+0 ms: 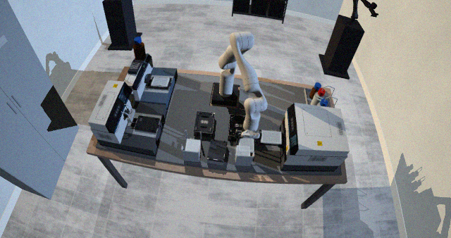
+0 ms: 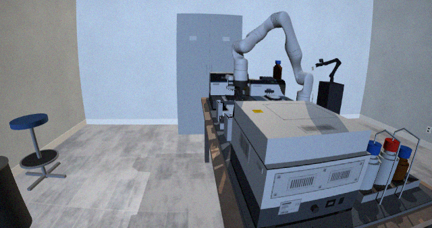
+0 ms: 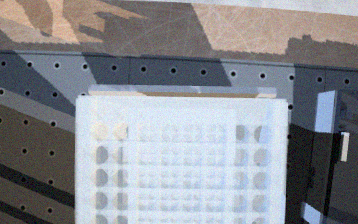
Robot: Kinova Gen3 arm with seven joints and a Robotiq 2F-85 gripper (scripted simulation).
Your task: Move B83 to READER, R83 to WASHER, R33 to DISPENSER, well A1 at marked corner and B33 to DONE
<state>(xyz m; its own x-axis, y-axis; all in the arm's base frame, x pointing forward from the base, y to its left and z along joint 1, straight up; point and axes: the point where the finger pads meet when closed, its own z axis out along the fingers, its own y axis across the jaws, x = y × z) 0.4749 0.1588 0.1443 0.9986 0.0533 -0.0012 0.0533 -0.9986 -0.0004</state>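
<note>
My gripper [image 1: 248,139] is shut on a pale plate with wells [image 1: 245,147] [image 3: 180,165], held above a white rack [image 1: 244,160] [image 3: 200,91] with the rack's walls below it. I take them for plate R83 and IN; no label is readable. In the wrist view the plate looks level and the fingers are out of sight. In the exterior view the gripper is hidden. Another plate [image 1: 271,137] rests beside the large right-hand instrument [image 1: 318,129]. A white plate [image 1: 161,81] sits at the back-left instrument. The second rack [image 1: 192,151] stands further left.
A dark nest [image 1: 217,151] [image 3: 357,175] lies between the two racks. Two dark fixtures stand behind, one at the centre [image 1: 205,122] and one partly hidden by the arm. A dark carrier [image 1: 147,124] extends from the front-left instrument. Bottles [image 1: 320,92] [image 2: 385,167] stand at the back right.
</note>
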